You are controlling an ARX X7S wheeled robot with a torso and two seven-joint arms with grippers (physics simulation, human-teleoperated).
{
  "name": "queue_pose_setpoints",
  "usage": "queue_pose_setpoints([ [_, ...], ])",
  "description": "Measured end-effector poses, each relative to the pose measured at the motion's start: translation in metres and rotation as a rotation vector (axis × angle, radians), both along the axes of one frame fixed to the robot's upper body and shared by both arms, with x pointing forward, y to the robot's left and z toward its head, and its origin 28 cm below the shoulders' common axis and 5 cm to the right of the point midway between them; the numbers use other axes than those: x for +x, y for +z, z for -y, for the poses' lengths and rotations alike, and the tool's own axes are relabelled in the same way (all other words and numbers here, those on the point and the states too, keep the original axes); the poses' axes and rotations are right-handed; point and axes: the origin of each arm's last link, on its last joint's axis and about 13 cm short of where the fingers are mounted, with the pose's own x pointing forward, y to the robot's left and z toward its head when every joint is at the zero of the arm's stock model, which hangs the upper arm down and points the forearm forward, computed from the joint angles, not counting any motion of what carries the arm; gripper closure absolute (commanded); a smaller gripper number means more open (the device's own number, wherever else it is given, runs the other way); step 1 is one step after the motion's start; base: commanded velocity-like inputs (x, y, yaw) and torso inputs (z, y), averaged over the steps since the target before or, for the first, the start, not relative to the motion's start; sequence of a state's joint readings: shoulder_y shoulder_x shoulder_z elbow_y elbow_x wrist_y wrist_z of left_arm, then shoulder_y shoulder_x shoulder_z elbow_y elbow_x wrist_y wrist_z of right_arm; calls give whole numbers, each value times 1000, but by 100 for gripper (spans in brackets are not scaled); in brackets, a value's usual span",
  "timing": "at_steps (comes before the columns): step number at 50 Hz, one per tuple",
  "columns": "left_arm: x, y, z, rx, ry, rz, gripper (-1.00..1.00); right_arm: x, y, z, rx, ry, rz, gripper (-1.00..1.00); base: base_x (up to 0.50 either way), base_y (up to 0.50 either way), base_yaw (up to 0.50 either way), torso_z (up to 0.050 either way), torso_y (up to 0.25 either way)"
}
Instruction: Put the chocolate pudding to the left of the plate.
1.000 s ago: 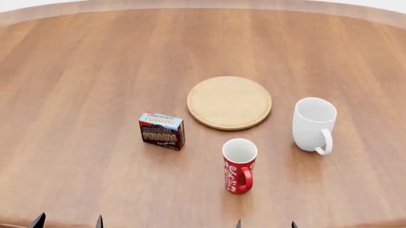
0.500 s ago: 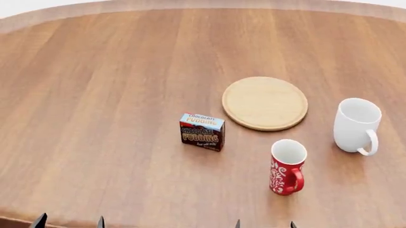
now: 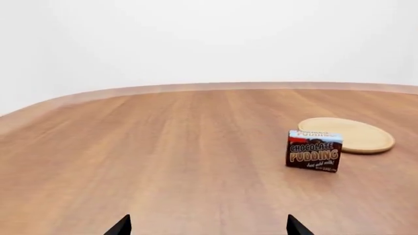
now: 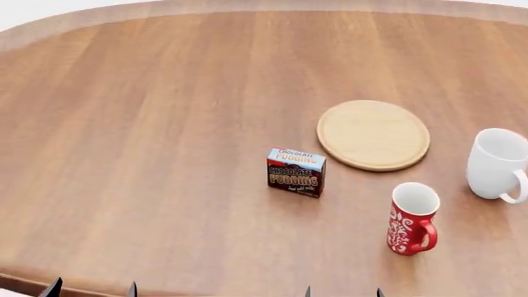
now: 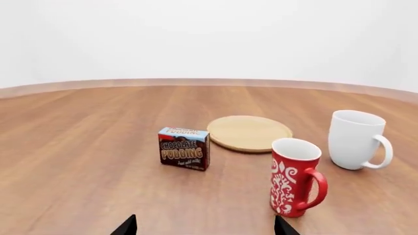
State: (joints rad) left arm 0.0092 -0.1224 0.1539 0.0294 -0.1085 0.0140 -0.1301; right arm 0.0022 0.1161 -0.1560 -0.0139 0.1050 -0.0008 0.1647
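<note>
Head view: boxy chocolate pudding (image 4: 296,172) upright near round wooden plate (image 4: 374,134)

A red mug (image 4: 412,218) with white pattern stood upright on the wooden table (image 4: 165,124). A white mug (image 4: 498,164) stood upright nearby, apart from it.

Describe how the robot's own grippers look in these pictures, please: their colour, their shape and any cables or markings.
Very little shows. Each gripper appears only as two small black pointed tips at the bottom edge. The left gripper has dark, wedge-shaped fingers; the right gripper looks the same, with fingers of matching black. In the head view, four black points sit along the bottom edge. No arms, cables or markings are visible.
</note>
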Motion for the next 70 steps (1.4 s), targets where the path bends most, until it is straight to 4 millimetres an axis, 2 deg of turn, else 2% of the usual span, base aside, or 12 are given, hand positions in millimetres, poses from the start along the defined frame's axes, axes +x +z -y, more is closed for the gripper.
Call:
queue_pose_setpoints([
  [17,-3,5,0,2,1,12,-100,-3,5,0,-17,-11,27,-100,0,103,0,0,0],
  [21,-11,17,0,8,6,55,-100,-11,17,-1,-31,-16,79,-100,0,0,0,0,0],
  [31,-45,60,-2,6,28,218,-100,-44,58,-1,-34,1,239,-100,0,0,0,0,0],
  [38,-61,78,-3,2,41,285,-100,-58,74,-1,-31,12,285,-100,54,0,0,0,0],
  [49,-69,88,-4,-1,46,320,-100,-63,81,-1,-29,13,293,-100,138,0,0,0,0],
  [70,-72,92,-4,-10,43,330,-100,-65,83,-1,-31,12,289,-100,141,0,0,0,0],
])
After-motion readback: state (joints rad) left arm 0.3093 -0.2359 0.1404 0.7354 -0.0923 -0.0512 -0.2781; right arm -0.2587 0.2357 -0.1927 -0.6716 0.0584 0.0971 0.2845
